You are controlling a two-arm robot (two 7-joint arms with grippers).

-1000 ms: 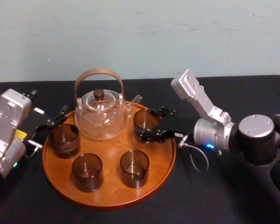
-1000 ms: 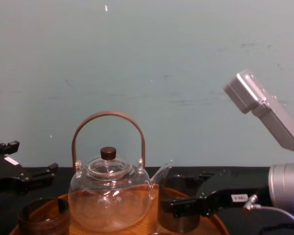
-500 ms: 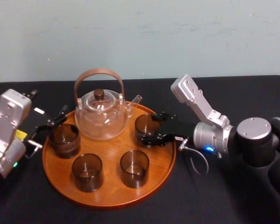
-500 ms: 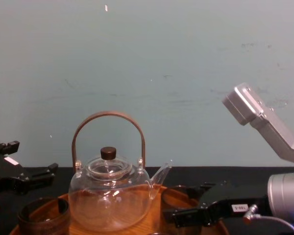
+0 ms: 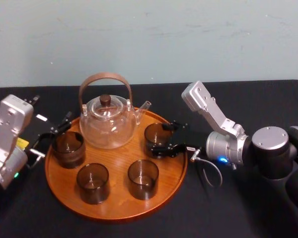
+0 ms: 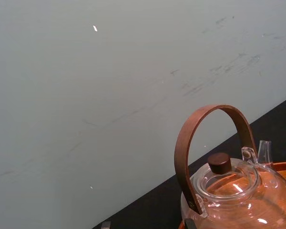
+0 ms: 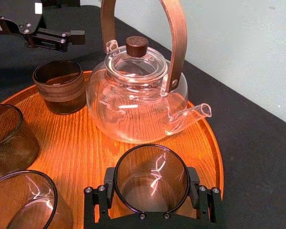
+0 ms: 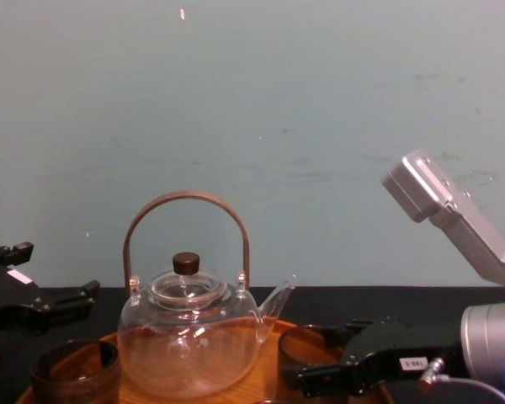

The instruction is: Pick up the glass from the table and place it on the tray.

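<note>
Caught the glass (image 5: pixel 154 133) at set-down on the tray (image 5: pixel 116 201), right end effector (image 5: pixel 157 136) clamped around it.

Found the glass on the tray's right side, just beside the teapot (image 5: pixel 108 124) spout, off the bench (image 5: pixel 223 213). Judged the side-on grip as a way to keep the fingers (image 7: pixel 101 200) low and clear of the spout, and that spot as the free one, with three other glasses (image 5: pixel 143 178) taking the left and near parts. Saw the left end effector (image 5: pixel 50 139) spread open and empty at the tray's left edge beside the leftmost glass (image 5: pixel 68 148), presumably parked out of the way. Got finger contact on both glass walls from the right wrist view; couldn't confirm that from the head view. Got height from the chest view: glass rim low, level with the teapot's belly, so judged its base down or nearly so.
</note>
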